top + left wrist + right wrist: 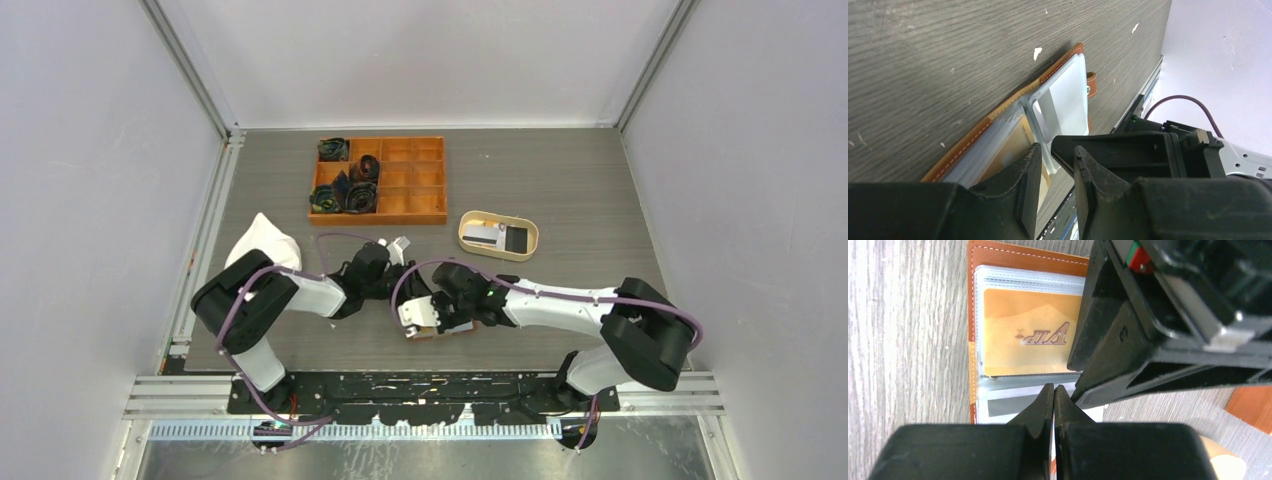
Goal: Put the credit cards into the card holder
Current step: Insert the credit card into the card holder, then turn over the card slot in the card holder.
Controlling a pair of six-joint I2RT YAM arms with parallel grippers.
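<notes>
The brown leather card holder (424, 334) lies open on the table between both grippers. In the right wrist view the holder (1018, 252) shows clear sleeves with a gold card (1028, 330) in one and a white-grey card with a dark stripe (1008, 405) below it. My right gripper (1054, 390) is shut, its tips over the striped card. My left gripper (1057, 155) is open with a narrow gap at the holder's (968, 142) edge, beside the white-grey card (1063, 95). In the top view the left gripper (418, 295) and right gripper (440, 318) almost touch.
An oval beige tray (470, 225) to the back right holds a grey card (485, 235) and a black card (517, 238). An orange compartmented box (415, 175) with dark rolled items stands at the back. A white cloth (265, 245) lies at the left.
</notes>
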